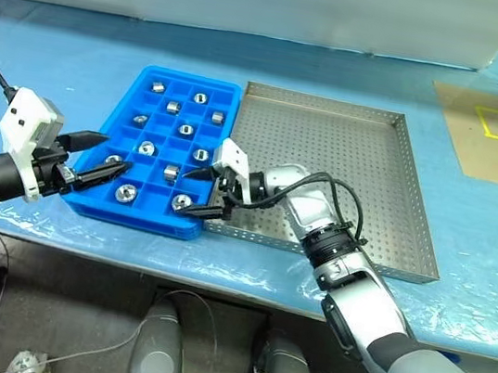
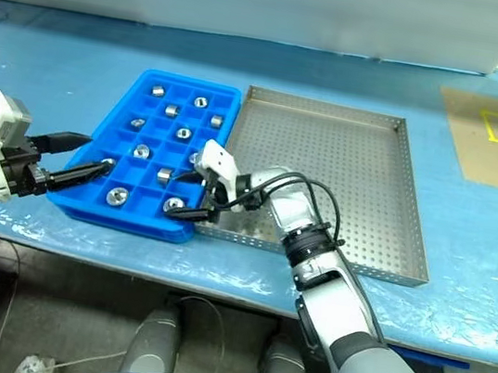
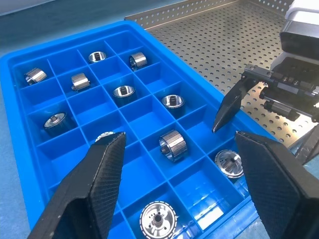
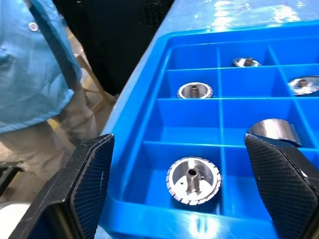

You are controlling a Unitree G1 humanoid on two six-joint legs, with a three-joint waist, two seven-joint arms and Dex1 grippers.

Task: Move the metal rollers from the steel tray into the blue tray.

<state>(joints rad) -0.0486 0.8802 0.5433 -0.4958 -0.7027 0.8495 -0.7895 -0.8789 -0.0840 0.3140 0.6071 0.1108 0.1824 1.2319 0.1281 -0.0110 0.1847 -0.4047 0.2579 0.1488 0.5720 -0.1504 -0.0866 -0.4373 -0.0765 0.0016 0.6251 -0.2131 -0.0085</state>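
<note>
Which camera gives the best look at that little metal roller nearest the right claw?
The right wrist view: the roller lies close up in a corner compartment of the blue tray, its ribbed rim and centre pin plain. Both eye views show it small; the left wrist view shows it partly cut off.

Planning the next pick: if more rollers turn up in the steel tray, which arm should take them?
Right, probably. The right gripper is open and empty at the seam between blue tray and steel tray. The left gripper, also open, sits at the blue tray's far-left edge, with that tray between it and the steel one.
</note>
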